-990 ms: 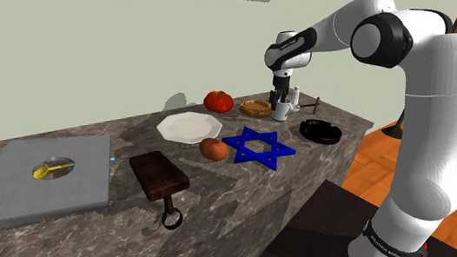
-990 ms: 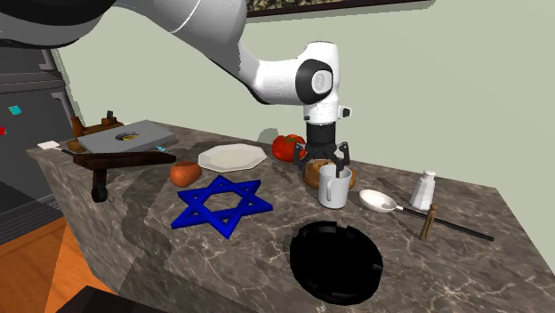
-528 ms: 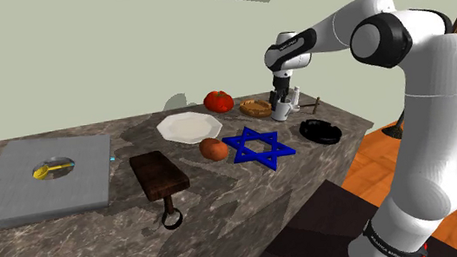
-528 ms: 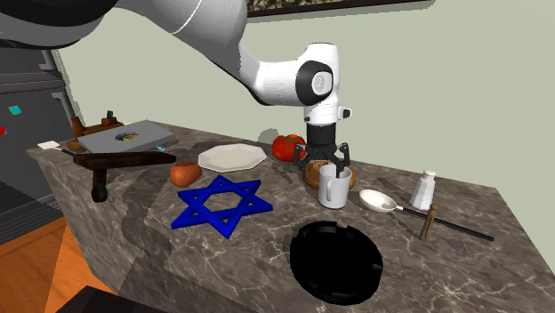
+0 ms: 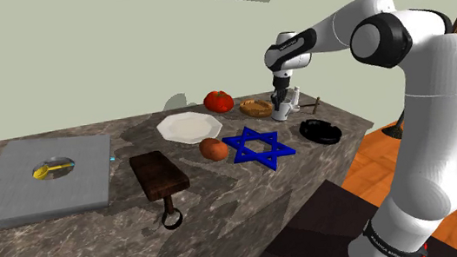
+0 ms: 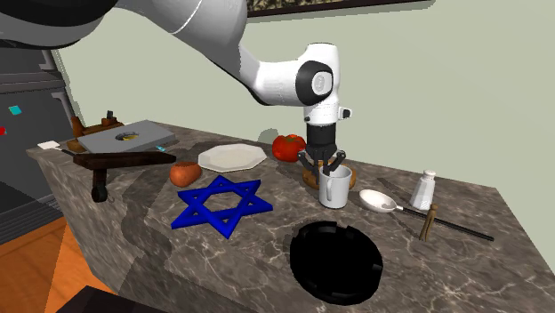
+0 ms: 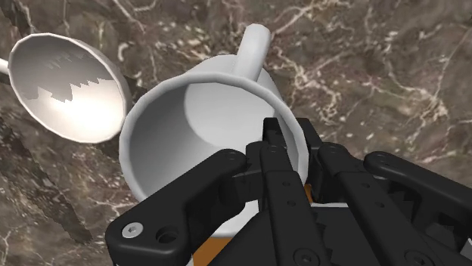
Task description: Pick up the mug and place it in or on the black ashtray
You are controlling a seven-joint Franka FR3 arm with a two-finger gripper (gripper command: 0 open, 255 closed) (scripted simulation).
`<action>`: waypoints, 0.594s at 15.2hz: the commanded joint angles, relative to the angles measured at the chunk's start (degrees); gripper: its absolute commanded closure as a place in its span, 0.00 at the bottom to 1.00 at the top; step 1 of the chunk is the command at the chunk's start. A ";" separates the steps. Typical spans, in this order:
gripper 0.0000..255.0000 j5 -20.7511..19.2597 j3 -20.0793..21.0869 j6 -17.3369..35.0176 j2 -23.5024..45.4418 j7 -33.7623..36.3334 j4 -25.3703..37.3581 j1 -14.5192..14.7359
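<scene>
Gripper pinching the mug's rim
Its jaws grip the white wall, one finger inside, one outside; a spoon lies just beside, the black ashtray apart.

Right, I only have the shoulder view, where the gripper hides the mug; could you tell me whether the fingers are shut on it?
Observer: Yes; the wrist view shows the gripper shut on the white mug's rim wall, to one side of its handle.
Operator: Thanks. Is anything inside it?
Observer: No, its inside is bare there.
Operator: And what lies close by?
Observer: A spoon, just to the mug's right in the second exterior view, a small gap between them.
</scene>
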 commanded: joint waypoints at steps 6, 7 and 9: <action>1.00 -0.36 -0.16 -2.66 -1.13 0.08 1.59 0.11; 1.00 -0.44 -0.20 -3.33 -1.39 0.09 2.02 0.13; 1.00 -0.59 -0.27 -4.69 -1.87 0.11 2.92 0.16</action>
